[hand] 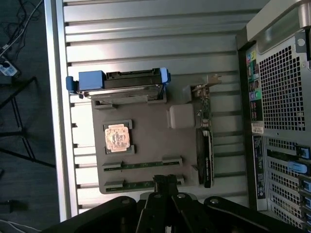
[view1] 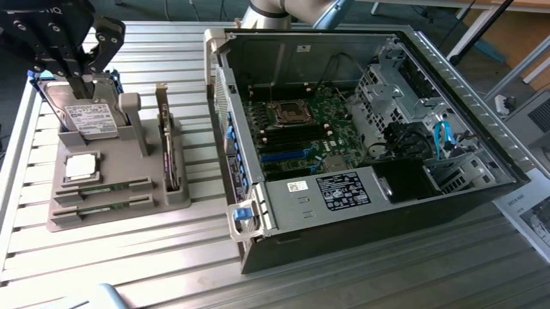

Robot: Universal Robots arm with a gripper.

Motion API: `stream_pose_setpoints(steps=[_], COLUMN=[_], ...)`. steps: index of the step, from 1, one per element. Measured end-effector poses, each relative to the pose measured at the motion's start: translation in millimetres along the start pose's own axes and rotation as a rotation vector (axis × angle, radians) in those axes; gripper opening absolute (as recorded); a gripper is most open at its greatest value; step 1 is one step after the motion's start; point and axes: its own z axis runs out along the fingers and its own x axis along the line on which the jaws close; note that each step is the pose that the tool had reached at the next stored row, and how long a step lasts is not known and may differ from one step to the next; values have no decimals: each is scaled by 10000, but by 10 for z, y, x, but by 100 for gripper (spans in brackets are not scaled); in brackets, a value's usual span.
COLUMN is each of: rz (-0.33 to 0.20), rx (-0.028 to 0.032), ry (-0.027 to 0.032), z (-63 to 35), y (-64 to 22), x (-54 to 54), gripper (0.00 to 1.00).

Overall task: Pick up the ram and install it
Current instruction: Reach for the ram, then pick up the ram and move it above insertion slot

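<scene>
On the slatted table (view1: 154, 270), toward the exterior view's left, found a gray tray (view1: 125, 168) with two ram sticks standing on edge in parallel slots along its front edge: the outer ram (view1: 102, 208) just beside that edge, the inner ram (view1: 103, 190) between it and the square chip (view1: 80, 166). Saw bare slats in front of the tray and a strip of open table between it and the open computer case (view1: 369, 129) on the exterior view's right. Noted two upright things on the tray that narrowed the room: a hard drive (view1: 86, 119) standing at the back, and a tall card (view1: 167, 151) set on edge along the side nearest the case. Found the gripper (view1: 84, 90) hanging well above the tray, pointed downward, crossing in front of the hard drive in the exterior view. Saw its fingers clenched together and empty, touching neither stick. Looked straight down from the wrist camera over the whole tray, with the closed fingertips lined up over one end of the outer ram. Left both sticks seated in their slots, well apart from the case.
</scene>
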Motion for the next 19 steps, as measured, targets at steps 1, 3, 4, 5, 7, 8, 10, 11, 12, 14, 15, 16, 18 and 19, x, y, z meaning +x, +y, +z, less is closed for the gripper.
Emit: stream_pose_setpoints(steps=[1, 3, 4, 5, 7, 8, 10, 11, 12, 14, 15, 16, 18, 19], rz=[-1, -1, -1, -1, -1, -1, 1, 1, -1, 0, 0, -1, 0, -1], rx=[1, 0, 0, 0, 1, 1, 0, 0, 0, 0, 0, 0, 0, 0], ry=[1, 0, 1, 0, 1, 1, 0, 0, 0, 0, 0, 0, 1, 0], z=[-1, -1, -1, -1, -2, -2, -3, -2, -2, -3, -3, -2, -3, -2], y=[-3, -15, -19, -25, -48, -56, -57, -58, -58, -58, -58, -58, -58, -58], x=[0, -1, -2, -2, -4, -4, -4, -4, -4, -4, -4, -4, -4, -4], gripper=[11, 11, 11, 11, 11, 11, 11, 11, 11, 11, 11, 11, 11, 11])
